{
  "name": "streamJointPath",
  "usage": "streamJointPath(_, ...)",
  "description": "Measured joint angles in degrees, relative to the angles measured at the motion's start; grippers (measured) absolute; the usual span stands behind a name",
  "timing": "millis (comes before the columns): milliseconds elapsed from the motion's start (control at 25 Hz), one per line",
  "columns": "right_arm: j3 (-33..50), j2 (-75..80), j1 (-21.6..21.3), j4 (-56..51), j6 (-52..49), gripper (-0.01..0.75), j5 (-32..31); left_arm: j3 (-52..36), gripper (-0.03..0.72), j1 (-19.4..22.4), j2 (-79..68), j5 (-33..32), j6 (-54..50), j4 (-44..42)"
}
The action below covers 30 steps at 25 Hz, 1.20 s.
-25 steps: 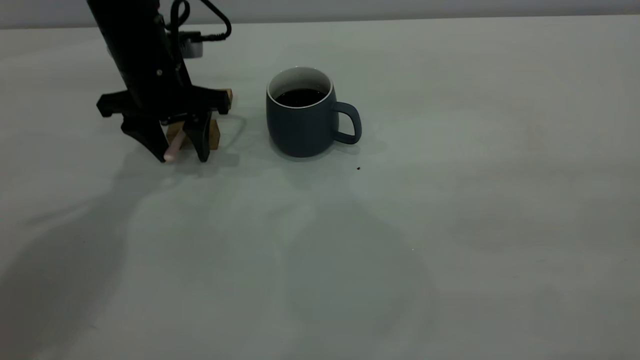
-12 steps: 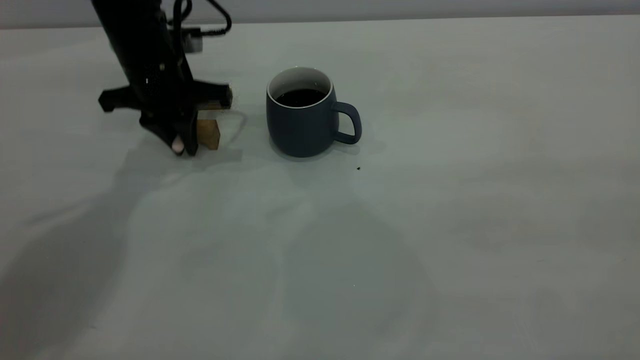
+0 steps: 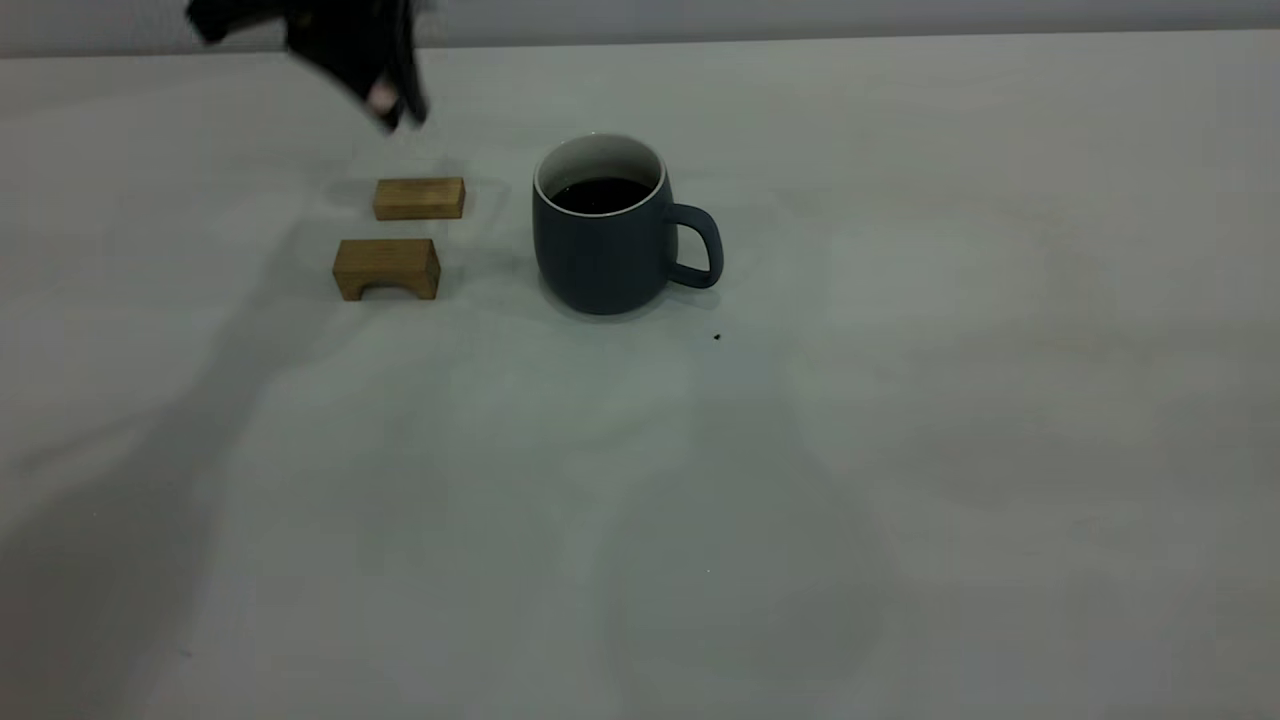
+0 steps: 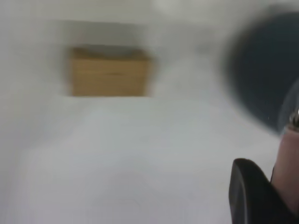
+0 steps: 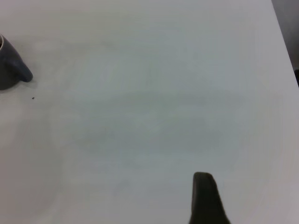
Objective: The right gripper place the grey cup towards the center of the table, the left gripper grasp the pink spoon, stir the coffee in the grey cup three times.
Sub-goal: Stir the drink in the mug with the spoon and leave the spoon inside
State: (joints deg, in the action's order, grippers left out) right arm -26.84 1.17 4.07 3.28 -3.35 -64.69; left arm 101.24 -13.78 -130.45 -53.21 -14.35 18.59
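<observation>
The grey cup stands upright near the table's middle, with its handle to the right and dark coffee inside. High at the back left, my left gripper hangs in the air, shut on the pink spoon; only the pale handle end shows there. In the left wrist view the pink handle lies against a black finger, and the cup is blurred beyond. The spoon's bowl is hidden. Of my right gripper, only one black finger shows, open over bare table far from the cup.
Two tan wooden blocks lie left of the cup: a flat one behind and an arched one in front. A tiny dark speck sits by the cup's handle. The table's right edge shows in the right wrist view.
My left gripper closed on the spoon's handle at the wooden blocks, then rose steeply with it. Both blocks are now uncovered. The cup has stayed put.
</observation>
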Motion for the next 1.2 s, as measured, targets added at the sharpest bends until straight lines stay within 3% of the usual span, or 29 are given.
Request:
streamJointPath(160,0.0,0.0,0.0,0.0,0.0,0.520,0.0,0.4,0.124,0.0,2.2,-0.4,-8.2,14.4)
streamJointPath(480,0.0,0.0,0.0,0.0,0.0,0.520,0.0,0.4,0.124,0.0,1.3,-2.3,-36.1,44.2)
streamJointPath(800,0.0,0.0,0.0,0.0,0.0,0.520,0.0,0.4,0.124,-0.6,-1.5,1.7,-63.4,51.0)
streamJointPath(1200,0.0,0.0,0.0,0.0,0.0,0.520,0.0,0.4,0.124,-0.6,-7.9,6.0,-63.7,55.2)
